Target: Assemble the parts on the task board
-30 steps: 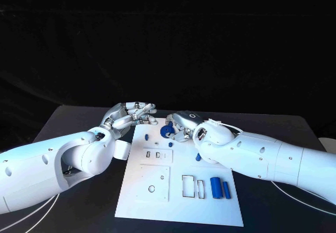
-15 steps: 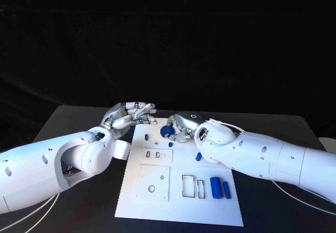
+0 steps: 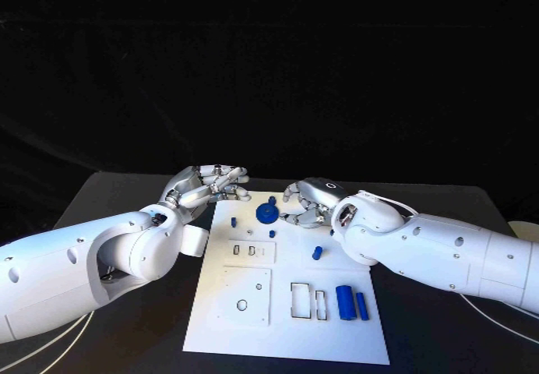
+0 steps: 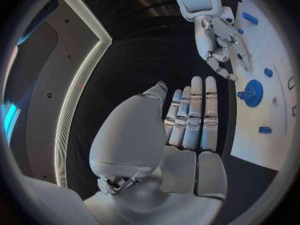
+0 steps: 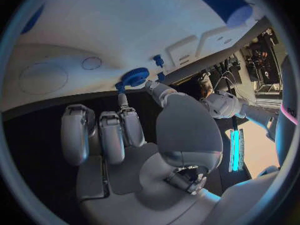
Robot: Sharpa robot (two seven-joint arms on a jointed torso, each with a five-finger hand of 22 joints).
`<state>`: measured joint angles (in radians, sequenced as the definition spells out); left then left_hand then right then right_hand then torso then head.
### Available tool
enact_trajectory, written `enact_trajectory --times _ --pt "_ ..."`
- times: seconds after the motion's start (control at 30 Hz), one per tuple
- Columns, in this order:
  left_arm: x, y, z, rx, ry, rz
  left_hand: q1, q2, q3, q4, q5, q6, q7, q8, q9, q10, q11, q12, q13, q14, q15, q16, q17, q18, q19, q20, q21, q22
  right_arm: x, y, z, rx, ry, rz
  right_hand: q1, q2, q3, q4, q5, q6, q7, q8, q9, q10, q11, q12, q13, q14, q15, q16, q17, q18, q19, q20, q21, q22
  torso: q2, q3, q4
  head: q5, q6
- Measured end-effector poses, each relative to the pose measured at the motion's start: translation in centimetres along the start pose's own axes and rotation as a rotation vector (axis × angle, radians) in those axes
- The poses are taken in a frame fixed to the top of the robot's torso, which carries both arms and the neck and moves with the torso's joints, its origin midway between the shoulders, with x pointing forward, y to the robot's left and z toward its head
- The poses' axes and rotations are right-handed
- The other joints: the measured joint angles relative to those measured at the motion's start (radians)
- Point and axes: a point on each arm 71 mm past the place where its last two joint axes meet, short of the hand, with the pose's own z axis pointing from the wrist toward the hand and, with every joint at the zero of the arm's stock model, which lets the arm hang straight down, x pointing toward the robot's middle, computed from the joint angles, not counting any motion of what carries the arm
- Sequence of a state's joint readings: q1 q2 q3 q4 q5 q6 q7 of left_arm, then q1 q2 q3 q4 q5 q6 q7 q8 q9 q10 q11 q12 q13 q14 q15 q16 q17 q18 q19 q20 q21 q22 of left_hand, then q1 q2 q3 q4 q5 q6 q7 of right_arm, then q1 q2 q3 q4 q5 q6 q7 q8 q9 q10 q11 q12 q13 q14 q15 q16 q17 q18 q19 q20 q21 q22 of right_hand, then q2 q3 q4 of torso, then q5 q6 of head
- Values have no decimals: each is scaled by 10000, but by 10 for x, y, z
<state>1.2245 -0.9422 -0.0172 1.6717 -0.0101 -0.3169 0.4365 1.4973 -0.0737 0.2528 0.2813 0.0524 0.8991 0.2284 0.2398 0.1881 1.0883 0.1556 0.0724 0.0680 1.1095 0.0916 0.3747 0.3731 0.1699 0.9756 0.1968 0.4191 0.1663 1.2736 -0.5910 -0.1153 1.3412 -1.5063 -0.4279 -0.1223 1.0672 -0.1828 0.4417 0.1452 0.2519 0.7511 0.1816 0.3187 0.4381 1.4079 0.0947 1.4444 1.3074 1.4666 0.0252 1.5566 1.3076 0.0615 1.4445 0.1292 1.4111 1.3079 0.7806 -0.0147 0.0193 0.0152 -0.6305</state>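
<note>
From the head camera, the white board (image 3: 287,288) lay mid-worktop with a blue gear (image 3: 267,213) near its far edge; the right hand (image 3: 308,204) hovered just beside the gear, fingers apart and holding nothing, while the left hand (image 3: 213,185) hung curled at the board's far left corner. The left wrist camera showed the left hand (image 4: 187,130) empty, fingers together, with the gear (image 4: 253,93) on the board. The right wrist camera showed the right hand (image 5: 125,135) released, the gear (image 5: 134,78) beyond its fingertips.
</note>
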Motion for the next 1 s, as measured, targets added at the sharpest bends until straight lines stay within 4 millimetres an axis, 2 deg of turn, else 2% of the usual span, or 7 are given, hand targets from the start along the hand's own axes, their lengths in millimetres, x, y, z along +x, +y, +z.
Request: enact_trajectory --times 0.23,0.3,0.43,0.57,0.77,0.87,1.0 --pt "-3 0 0 -2 -82 37 -7 -7 0 0 0 0 0 0 1 0 0 0 0 0 0 0 7 0 0 0 0 -1 -27 -20 -25 145 -559 388 178 143 63 -63 58 50 -45 0 -17 20 20 0 0 0 -1 0 0 0 0 0 0 -1 -58 54 -88 25 26" --pt "-4 0 0 -5 -100 42 -30 -30 0 0 0 0 0 0 9 0 0 0 0 0 0 0 28 -1 0 0 0 -1 -36 -30 -35 273 -705 617 466 157 172 -177 58 96 -24 -45 -35 20 20 0 0 0 -1 0 -1 0 -4 -4 -66 -1 -89 67 -118 35 20" --pt "-5 1 1 -7 -121 46 -53 -53 0 0 0 0 0 0 9 0 0 0 -1 0 0 0 28 0 0 0 0 -2 -52 -59 -54 768 -856 1320 1194 134 362 -682 -104 326 -42 -115 -55 -24 -20 -78 -1 0 -1 -58 -1 0 -307 -57 -443 -2 -148 88 -195 -1 0" --pt "-4 1 1 -11 -114 37 -53 -53 0 0 0 0 0 0 9 0 0 0 0 0 0 0 27 0 0 0 0 -2 -58 -86 -70 1183 -784 2016 1500 -1 420 -979 -333 404 -47 -174 -84 -93 -15 -78 -1 0 -1 -58 -1 0 -306 -56 -473 -2 -186 104 -258 -78 -4" --pt "-4 1 1 -16 -107 24 -53 -53 0 0 0 0 0 1 8 0 0 0 -1 0 0 0 37 0 0 0 0 -2 -54 -121 -90 1675 -528 2735 1729 -125 429 -1205 -548 456 -99 -329 -143 -146 -68 -121 -1 -1 -79 -58 -2 1 -306 -56 -473 -3 -233 145 -330 -166 -40" --pt "-4 1 1 -18 -109 20 -53 -53 0 0 0 0 0 1 8 0 0 0 -1 0 0 0 36 0 0 0 0 -2 -50 -133 -95 1808 -430 2914 1836 -125 449 -1294 -548 405 -150 -418 -177 -146 -69 -121 -1 -1 -79 -58 -2 1 -341 -92 -472 -3 -248 169 -358 -168 -53" --pt "-5 2 1 -24 -108 13 -53 -53 0 0 0 0 0 1 8 0 0 0 -1 0 0 0 36 -1 0 0 0 -3 -43 -142 -98 1925 -286 3057 1883 -132 476 -1354 -548 331 -86 -504 -209 -146 -69 -121 -1 -1 -79 -57 -2 1 -341 -92 -511 -4 -251 191 -372 -154 -84"
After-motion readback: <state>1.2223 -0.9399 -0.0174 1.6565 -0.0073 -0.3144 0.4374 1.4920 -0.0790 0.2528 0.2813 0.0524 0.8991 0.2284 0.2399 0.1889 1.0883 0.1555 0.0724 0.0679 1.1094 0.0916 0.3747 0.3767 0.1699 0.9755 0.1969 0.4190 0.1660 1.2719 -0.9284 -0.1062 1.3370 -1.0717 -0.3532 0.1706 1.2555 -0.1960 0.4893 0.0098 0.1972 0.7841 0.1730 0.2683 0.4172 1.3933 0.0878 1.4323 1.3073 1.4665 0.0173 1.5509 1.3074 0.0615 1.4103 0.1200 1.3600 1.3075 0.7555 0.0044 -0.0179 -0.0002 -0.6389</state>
